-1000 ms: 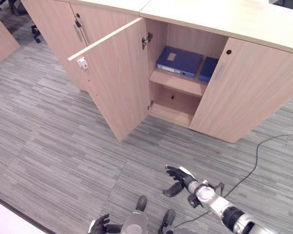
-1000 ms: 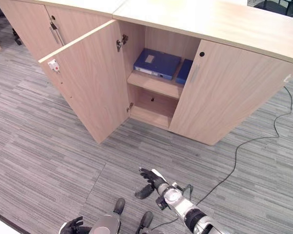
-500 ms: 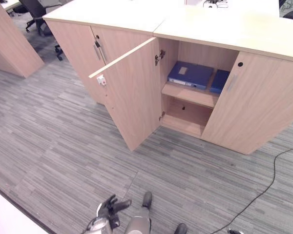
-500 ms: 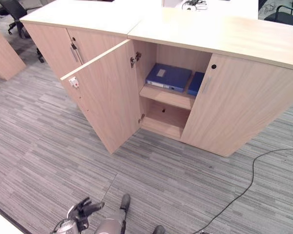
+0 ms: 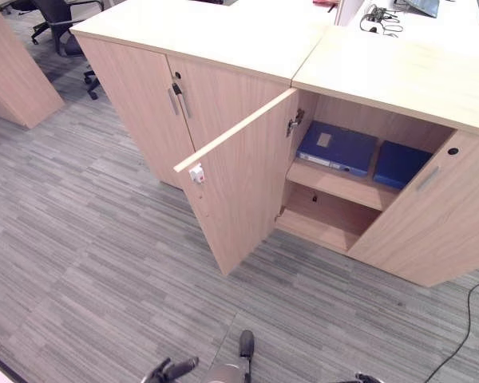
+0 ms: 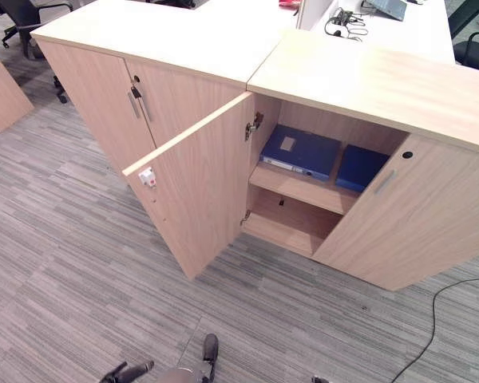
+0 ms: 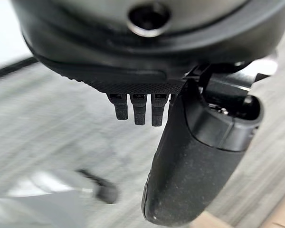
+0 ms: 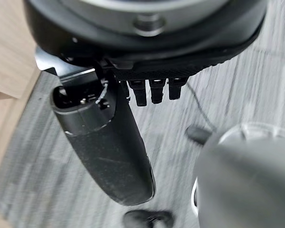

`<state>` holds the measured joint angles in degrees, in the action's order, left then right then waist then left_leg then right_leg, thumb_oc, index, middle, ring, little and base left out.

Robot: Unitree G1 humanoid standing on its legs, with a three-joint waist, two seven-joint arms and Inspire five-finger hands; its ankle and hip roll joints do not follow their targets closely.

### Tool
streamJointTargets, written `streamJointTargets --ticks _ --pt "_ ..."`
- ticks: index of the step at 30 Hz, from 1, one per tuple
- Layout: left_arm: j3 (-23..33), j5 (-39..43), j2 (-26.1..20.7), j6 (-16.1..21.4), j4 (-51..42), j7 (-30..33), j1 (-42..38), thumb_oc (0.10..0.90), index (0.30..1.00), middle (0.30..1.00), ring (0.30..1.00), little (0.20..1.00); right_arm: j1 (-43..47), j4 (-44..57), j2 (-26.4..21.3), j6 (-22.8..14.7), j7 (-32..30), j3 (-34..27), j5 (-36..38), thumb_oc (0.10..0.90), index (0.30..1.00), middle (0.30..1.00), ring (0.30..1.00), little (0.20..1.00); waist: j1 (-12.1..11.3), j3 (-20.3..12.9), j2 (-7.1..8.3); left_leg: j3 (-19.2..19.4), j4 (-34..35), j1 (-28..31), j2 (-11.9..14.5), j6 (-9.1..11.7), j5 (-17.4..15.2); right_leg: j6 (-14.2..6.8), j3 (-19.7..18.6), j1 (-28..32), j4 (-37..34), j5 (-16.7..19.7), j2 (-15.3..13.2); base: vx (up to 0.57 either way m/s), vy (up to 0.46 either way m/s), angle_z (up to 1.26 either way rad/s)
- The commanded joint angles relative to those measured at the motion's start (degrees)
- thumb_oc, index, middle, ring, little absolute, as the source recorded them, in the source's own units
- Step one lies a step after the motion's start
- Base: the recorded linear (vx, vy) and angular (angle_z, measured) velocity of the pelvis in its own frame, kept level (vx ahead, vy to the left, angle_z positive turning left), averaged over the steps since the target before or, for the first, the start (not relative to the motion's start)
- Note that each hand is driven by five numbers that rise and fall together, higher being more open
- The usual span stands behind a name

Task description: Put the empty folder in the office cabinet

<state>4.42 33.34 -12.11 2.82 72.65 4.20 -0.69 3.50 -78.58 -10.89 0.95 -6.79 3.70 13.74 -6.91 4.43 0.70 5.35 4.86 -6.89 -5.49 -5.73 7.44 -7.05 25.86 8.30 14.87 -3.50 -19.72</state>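
Light wood office cabinet (image 5: 399,76) stands at the far side of the grey striped carpet floor (image 5: 88,263), its left door (image 5: 243,187) swung wide open toward the near side, its right door (image 5: 439,223) closed. On the upper shelf (image 5: 335,182) inside lies a flat blue folder with a pale label (image 5: 337,148); a second blue folder (image 5: 401,163) sits just beside it on the right, partly hidden by the right door. Lower compartment beneath the shelf looks bare. A matching closed cabinet with metal handles (image 5: 176,100) adjoins on the left. Left hand (image 7: 190,156) hangs low over the carpet, fingers relaxed and straight, grasping nothing. Right hand (image 8: 109,147) likewise low over the floor, fingers extended, released. Black office chair (image 5: 60,16) at far left.
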Motion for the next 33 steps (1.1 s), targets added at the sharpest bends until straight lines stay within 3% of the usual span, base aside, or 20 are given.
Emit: streamJointTargets --ticks 1,4,5,6,7,9,10,11,14,20,22,23,24,26,33 --pt "1.5 -1.1 -1.7 0.5 0.7 -0.3 2.1 0.8 0.9 0.9 0.9 0.9 -0.4 1.0 -2.6 -0.3 -0.1 1.2 1.1 0.8 0.9 0.9 0.9 0.9 -1.1 -0.2 0.73 -4.7 0.1 0.2 -2.9 2.2 -5.8 -3.2 -3.4 -2.3 6.8 9.0 -5.1 0.26 0.3 0.13" --pt "1.3 -2.1 -2.1 0.4 1.0 -0.7 2.4 0.8 0.9 0.9 0.9 0.9 -1.1 2.4 -1.9 -0.9 0.5 2.5 0.8 0.8 0.9 0.9 0.9 0.9 -0.2 0.8 -0.11 -5.9 0.1 3.2 -3.6 1.2 -7.7 -2.1 -4.7 -5.6 12.7 9.2 -5.2 0.2 0.239 0.33" --pt "1.3 -2.0 -2.1 0.8 0.7 -0.9 2.5 0.8 0.9 0.9 0.9 0.9 -1.6 3.1 -1.9 -1.1 0.6 3.2 0.3 0.8 0.9 0.9 0.9 0.9 0.6 2.1 -2.28 -6.6 0.1 4.2 -2.3 0.7 -6.7 0.6 -6.2 -10.9 14.2 6.1 -1.6 0.01 0.086 0.31" --pt "1.3 -2.0 -2.1 0.8 0.7 -0.9 2.5 0.8 0.9 0.9 0.9 0.9 -1.6 3.1 -1.9 -1.1 0.6 3.2 0.3 0.8 0.9 0.9 0.9 0.9 0.6 2.0 -2.33 -6.5 0.1 4.1 -2.2 0.7 -6.7 0.7 -6.3 -11.0 14.2 6.0 -1.6 0.02 0.087 0.29" --pt "1.1 -2.1 -2.1 0.9 0.5 -0.8 2.5 0.8 0.9 0.9 0.9 0.9 -1.6 3.2 -2.0 -1.1 0.7 3.6 0.1 0.8 0.9 0.9 0.9 0.9 0.9 2.8 -3.11 -7.1 0.1 4.8 -1.6 0.9 -6.7 1.7 -6.8 -13.1 13.8 3.2 0.5 0.03 -0.03 0.26" --pt "0.3 -2.5 -2.1 1.2 -0.2 -0.9 2.1 0.8 0.9 0.9 0.9 0.9 -1.1 3.3 -2.1 -1.2 0.4 3.9 0.4 0.8 0.9 0.9 0.9 0.9 1.7 4.4 -3.83 -8.6 0.1 6.1 -0.9 1.2 -6.7 2.6 -7.9 -15.4 9.6 -0.6 5.1 0.05 -0.082 0.37" --pt "-0.1 -2.7 -2.1 1.4 -0.4 -0.9 2.0 0.8 0.9 0.9 0.9 0.9 -1.0 3.3 -2.0 -1.2 0.4 4.1 0.7 0.8 0.9 0.9 0.9 0.9 2.1 4.8 -3.63 -9.2 0.1 6.6 -1.0 1.3 -6.7 2.4 -8.9 -15.9 6.8 -0.6 7.0 0.1 -0.159 0.47" --pt "-1.1 -4.0 -2.2 1.9 -1.3 -0.9 1.7 0.8 0.9 0.9 0.9 0.9 -1.1 3.1 -2.1 -1.4 0.1 4.1 1.1 0.8 0.9 0.9 0.9 0.9 2.8 5.2 -2.66 -10.6 0.1 7.4 -1.7 1.7 -7.1 1.3 -11.8 -17.2 -1.3 1.5 10.4 0.08 -0.118 0.41" --pt "-2.4 -5.4 -2.3 2.3 -1.9 -1.0 0.9 0.8 0.9 0.9 0.9 0.9 -1.3 2.4 -2.2 -1.3 0.1 3.7 1.3 0.8 0.9 0.9 0.9 0.9 3.2 4.8 -1.83 -11.4 0.1 7.0 -2.1 2.2 -7.1 0.1 -13.3 -16.1 -6.8 3.2 11.7 0.06 -0.09 0.38" --pt "-7.9 -8.8 -2.8 3.1 -8.0 -1.3 -1.6 0.8 0.9 0.9 0.9 0.9 -1.8 1.8 -2.5 -1.9 -0.3 3.7 1.5 0.8 0.9 0.9 0.9 0.9 3.8 2.1 -0.69 -10.8 0.1 5.4 -1.3 3.5 -7.3 0.4 -12.5 -12.6 -12.9 4.8 12.8 0.06 -0.092 0.17" --pt "-10.6 -10.0 -3.3 3.2 -13.1 -1.1 -2.7 0.8 0.9 0.9 0.9 0.9 -1.8 2.3 -2.7 -1.9 -0.5 4.0 1.5 0.8 0.9 0.9 0.9 0.9 4.3 1.8 -0.54 -10.7 0.1 5.8 -0.8 3.7 -7.4 0.5 -12.2 -11.3 -14.1 5.0 13.1 0.06 -0.093 -0.06" --pt "-12.8 -11.1 -4.3 3.3 -20.4 -0.9 -3.3 0.8 0.9 0.9 0.9 0.9 -2.2 2.9 -2.9 -1.9 -0.5 4.1 1.4 0.8 0.9 0.9 0.9 0.9 4.7 1.3 -0.41 -10.7 0.1 6.2 -0.3 4.0 -7.6 0.5 -12.2 -10.3 -15.0 4.9 13.4 0.03 -0.053 0.05" --pt "-12.8 -11.1 -4.3 3.3 -20.5 -0.9 -3.2 0.8 0.9 0.9 0.9 0.9 -2.2 2.9 -2.8 -1.9 -0.5 4.1 1.4 0.8 0.9 0.9 0.9 0.9 4.7 1.4 -0.41 -10.7 0.1 6.3 -0.3 4.0 -7.7 0.5 -12.2 -10.2 -15.0 4.9 13.4 0.05 -0.077 0.1" --pt "-14.4 -11.6 -6.3 3.2 -31.9 -0.9 -3.5 0.8 0.9 0.9 0.9 0.9 -2.9 3.0 -3.0 -1.5 -0.5 3.6 1.3 0.8 0.9 0.9 0.9 0.9 5.0 0.8 -0.29 -10.5 0.1 6.8 0.2 4.4 -8.0 0.5 -12.2 -8.7 -16.3 4.8 13.8 0.04 -0.067 -0.05" --pt "-15.9 -16.5 -9.7 3.2 -40.8 -0.1 -9.5 0.8 0.9 0.9 0.9 0.9 -4.9 1.7 -2.4 -0.8 0.3 3.1 0.0 0.8 0.9 0.9 0.9 0.9 6.3 -0.7 0.13 -9.5 0.1 8.7 1.2 5.2 -9.1 0.6 -12.6 -5.4 -19.4 4.6 14.4 0.05 -0.058 -0.11"
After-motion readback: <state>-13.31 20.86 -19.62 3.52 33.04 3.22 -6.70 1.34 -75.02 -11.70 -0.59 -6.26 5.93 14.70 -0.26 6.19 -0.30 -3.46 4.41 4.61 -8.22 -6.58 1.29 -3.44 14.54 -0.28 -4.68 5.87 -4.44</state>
